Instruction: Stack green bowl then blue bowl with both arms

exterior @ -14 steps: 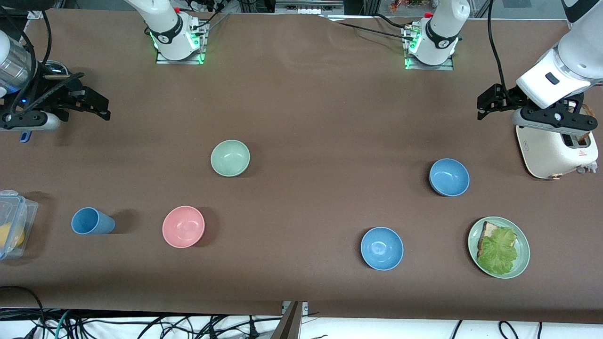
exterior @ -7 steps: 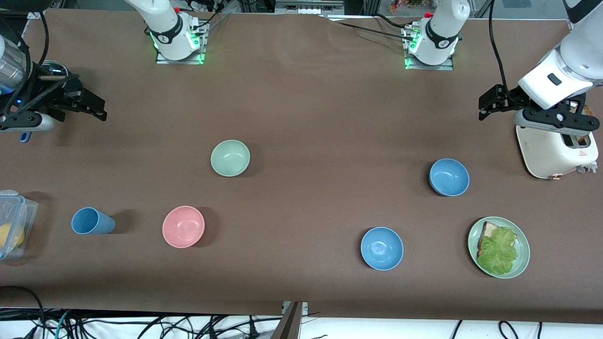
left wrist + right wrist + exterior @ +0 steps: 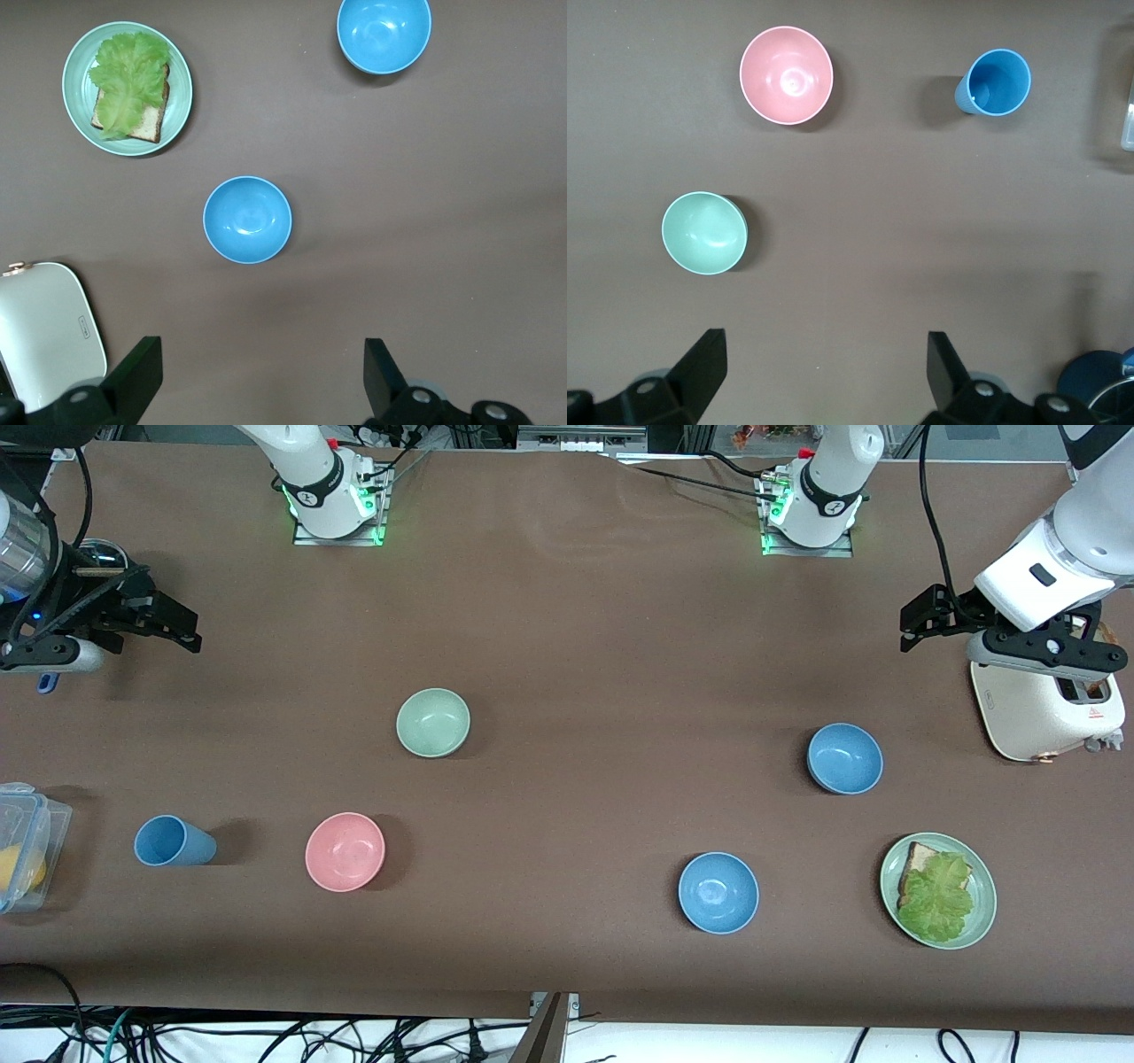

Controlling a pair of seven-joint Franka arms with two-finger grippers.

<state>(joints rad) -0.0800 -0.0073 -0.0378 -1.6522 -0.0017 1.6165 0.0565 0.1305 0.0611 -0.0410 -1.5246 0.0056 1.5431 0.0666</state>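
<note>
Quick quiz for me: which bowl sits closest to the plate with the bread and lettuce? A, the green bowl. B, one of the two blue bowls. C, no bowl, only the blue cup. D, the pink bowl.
B: both blue bowls sit at the left arm's end of the table beside the plate, while the pink bowl and green bowl sit toward the right arm's end.

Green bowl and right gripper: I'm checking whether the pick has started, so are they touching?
Apart. The front view shows bare table between the green bowl and the open right gripper, which hangs near the table's end.
</note>
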